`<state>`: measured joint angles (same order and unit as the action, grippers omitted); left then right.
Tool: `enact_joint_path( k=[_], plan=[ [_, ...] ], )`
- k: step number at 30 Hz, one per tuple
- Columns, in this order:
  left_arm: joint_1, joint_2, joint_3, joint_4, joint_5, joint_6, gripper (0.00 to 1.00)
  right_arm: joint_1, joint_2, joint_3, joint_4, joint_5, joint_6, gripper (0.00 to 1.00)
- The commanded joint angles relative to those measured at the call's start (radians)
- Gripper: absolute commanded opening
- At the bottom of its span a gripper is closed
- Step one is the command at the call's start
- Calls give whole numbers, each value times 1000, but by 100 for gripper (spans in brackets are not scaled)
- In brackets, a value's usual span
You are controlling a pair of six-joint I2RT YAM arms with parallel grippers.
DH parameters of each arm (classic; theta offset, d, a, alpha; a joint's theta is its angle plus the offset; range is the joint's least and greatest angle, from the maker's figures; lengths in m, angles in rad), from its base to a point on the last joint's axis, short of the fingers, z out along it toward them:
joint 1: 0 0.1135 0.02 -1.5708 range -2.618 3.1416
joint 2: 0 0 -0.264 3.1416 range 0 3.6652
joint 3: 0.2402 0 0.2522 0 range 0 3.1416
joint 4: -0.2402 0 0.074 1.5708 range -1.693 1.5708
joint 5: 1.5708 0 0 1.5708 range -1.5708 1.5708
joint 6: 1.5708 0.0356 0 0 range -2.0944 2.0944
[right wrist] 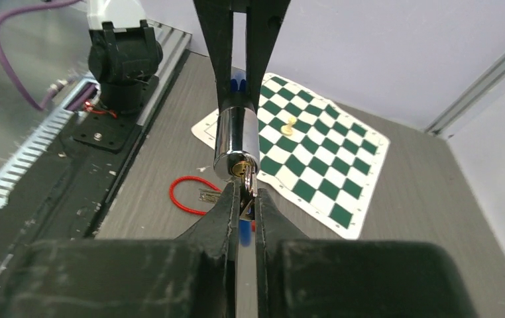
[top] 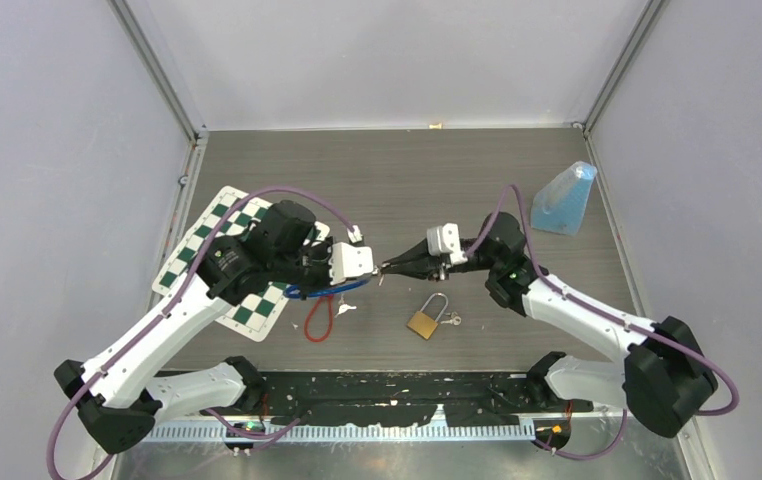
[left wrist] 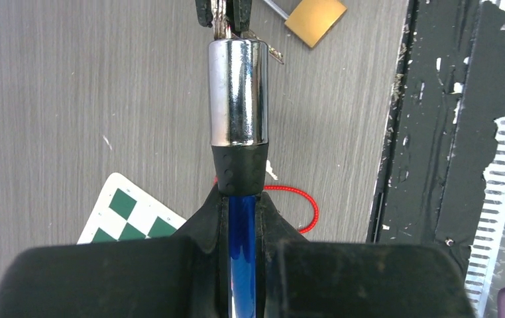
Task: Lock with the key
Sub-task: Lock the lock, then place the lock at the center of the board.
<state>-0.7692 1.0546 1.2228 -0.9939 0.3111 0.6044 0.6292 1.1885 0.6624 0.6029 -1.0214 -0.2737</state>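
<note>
Can't tell if the key [right wrist: 248, 199] tip is actually in the keyhole. Most of it is buried between the right fingers [right wrist: 218, 215], which pinch it right at the face of the chrome lock cylinder [right wrist: 235, 136]. The left fingers [left wrist: 203, 222] are clamped on the blue cable [left wrist: 242, 252] just behind the cylinder. Both arms reach inward, the right gripper roughly level, the left slanting down, meeting tip to tip above the bench [top: 407, 180], with a brass padlock [top: 422, 323] lying nearby.

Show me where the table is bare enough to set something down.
Bare: the back strip between chessboard and blue bag; a smaller patch between padlock and right arm. Crowded: the middle, around cable lock, red loop and padlock.
</note>
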Motion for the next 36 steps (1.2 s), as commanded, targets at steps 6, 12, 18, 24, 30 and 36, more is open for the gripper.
enact_joint_path(
  k=[6,12,18,24,30,36],
  plan=[
    [30,23,54,-77,57,14,0,20,-210,-158,111,304,-396,5],
    [37,73,73,-112,75,26,0,34,-245,-191,99,336,-601,5],
    [49,94,49,-128,29,35,0,20,-263,-149,-25,357,-667,5],
    [57,78,28,-109,0,38,0,-109,-291,-83,-174,214,-620,5],
    [70,41,25,7,-51,0,0,-186,-255,-57,-144,180,-424,5],
    [82,-26,-1,288,-71,-148,0,-194,-151,-4,-26,520,139,5]
  ],
)
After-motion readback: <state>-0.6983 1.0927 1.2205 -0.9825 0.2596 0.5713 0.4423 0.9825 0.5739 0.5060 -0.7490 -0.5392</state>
